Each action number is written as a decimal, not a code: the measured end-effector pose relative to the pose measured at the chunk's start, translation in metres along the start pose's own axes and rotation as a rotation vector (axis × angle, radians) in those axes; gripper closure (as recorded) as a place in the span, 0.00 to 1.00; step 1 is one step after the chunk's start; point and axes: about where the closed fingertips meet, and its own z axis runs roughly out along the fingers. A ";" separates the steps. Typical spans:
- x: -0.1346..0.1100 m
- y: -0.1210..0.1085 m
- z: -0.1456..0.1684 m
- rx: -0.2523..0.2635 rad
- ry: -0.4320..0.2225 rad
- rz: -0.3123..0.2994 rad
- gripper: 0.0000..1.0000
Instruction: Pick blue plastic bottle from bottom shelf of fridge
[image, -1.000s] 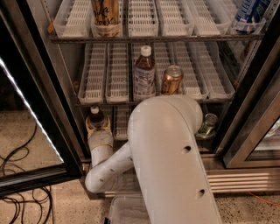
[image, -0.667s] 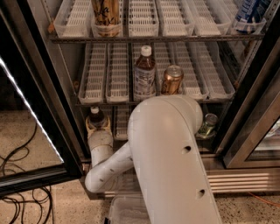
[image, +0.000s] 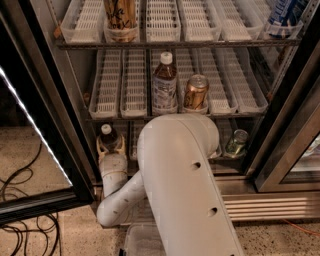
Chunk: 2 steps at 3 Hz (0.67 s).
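The blue plastic bottle (image: 109, 137), small with a white cap and dark contents, stands at the left end of the bottom shelf (image: 136, 141) of the fridge (image: 280, 135). My gripper (image: 110, 148) reaches in from below, its cream fingers (image: 99, 146) against both sides of the bottle's lower body. My big white arm (image: 185, 190) hides the middle of the bottom shelf.
On the middle shelf stand a taller white-capped brown bottle (image: 164, 84) and a gold can (image: 195, 92). A greenish can (image: 236, 143) sits at the bottom shelf's right. The open glass door (image: 37, 130) with its light strip is at left. Black cables (image: 17, 182) lie on the floor.
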 end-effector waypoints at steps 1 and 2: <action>-0.002 0.002 -0.001 -0.010 -0.004 -0.003 1.00; -0.004 0.003 -0.001 -0.010 -0.004 -0.004 1.00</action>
